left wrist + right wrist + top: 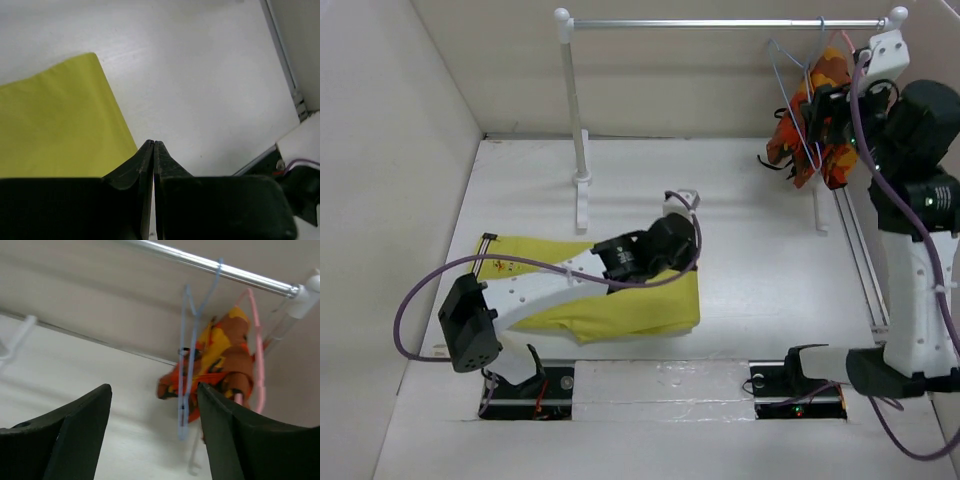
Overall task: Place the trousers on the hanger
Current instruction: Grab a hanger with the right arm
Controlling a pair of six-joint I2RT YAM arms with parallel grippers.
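Top view, trousers (645, 312): they lie flat on the table (770, 300) in front of my left arm, well apart from the rail (720, 23).
Top view, left gripper (682, 262): it is held well above the right end of the cloth. I judge I have it there to take an edge for lifting.
Top view, hanger (785, 62): it hangs by its hook from the rail at far right, just beside the patterned garment (830, 70).
Top view, right gripper (820, 118): it is raised beside the hanger, presumably to fetch or steady it.
Left wrist, left gripper (153, 145): the fingertips are pressed together well above the trousers' (55, 125) edge. No cloth shows between them, so no edge is pinched.
Right wrist, right gripper (153, 395): the jaws stand wide with nothing between them. The hanger (186, 365) shows through the gap, farther off.
Right wrist, pink hanger (257, 350): it carries the patterned garment (225, 365) just right of the blue wire, so closing on the wrong hanger is my risk.
Progress: early, by my judgement, as the trousers and hanger have not yet met.
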